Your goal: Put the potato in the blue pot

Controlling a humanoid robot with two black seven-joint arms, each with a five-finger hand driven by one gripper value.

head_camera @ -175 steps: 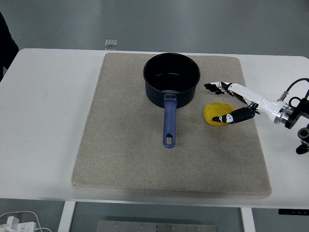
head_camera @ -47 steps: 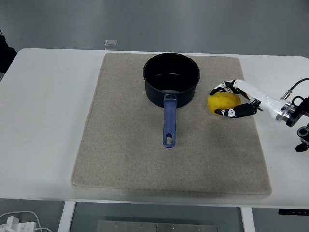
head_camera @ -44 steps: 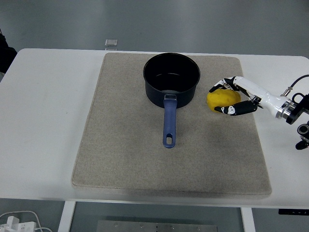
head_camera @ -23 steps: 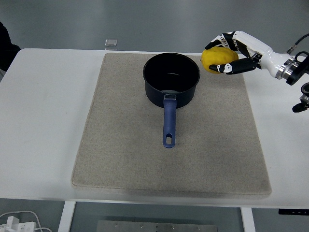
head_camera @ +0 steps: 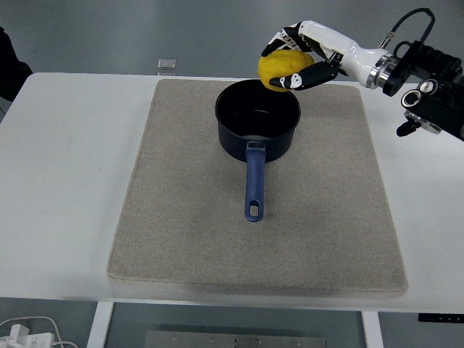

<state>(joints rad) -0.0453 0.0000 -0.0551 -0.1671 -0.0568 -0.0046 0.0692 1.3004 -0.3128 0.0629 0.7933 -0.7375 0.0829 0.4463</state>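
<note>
A: What room is there near the front?
B: Bare beige mat (head_camera: 217, 246) on the white table (head_camera: 65, 181); the blue pot (head_camera: 257, 119) sits farther back, handle toward the near edge.
A: And the potato?
B: The right hand (head_camera: 303, 56) clasps the yellow potato (head_camera: 280, 69), raised over the pot's far right rim; its long axis is unclear.

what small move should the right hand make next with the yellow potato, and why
Probably ease a little further left and down, then let go. The right hand holds the round yellow potato in the air at the far right rim of the dark blue metal pot, not yet over the middle of its empty opening.
</note>
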